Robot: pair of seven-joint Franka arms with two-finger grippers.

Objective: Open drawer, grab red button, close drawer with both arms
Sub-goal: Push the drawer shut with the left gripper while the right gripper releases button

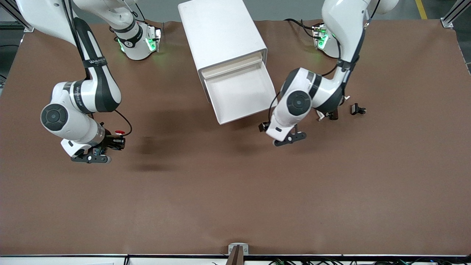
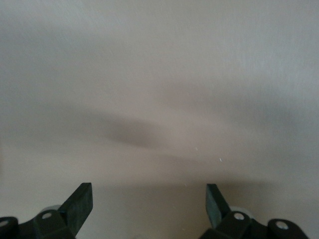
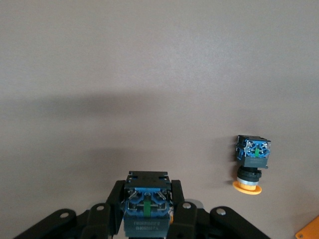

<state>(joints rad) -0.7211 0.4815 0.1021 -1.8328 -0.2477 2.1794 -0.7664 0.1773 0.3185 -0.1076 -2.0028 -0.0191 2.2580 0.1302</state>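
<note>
The white cabinet (image 1: 220,33) stands at the back middle of the table. Its lowest drawer (image 1: 239,94) is pulled out and shows nothing inside. My right gripper (image 1: 116,141) (image 3: 147,198) hangs over the table toward the right arm's end, shut on the button (image 1: 119,133), whose cap is red. The right wrist view shows the button's black-and-blue body (image 3: 147,211) between the fingers. My left gripper (image 1: 264,127) (image 2: 148,204) is open beside the drawer's front corner, nothing between its fingers (image 2: 79,205). A pale surface fills its wrist view.
A second button with an orange-yellow cap (image 3: 251,162) lies on the table under the right arm, with an orange corner (image 3: 309,232) beside it. Two small dark parts (image 1: 357,109) (image 1: 329,116) lie toward the left arm's end.
</note>
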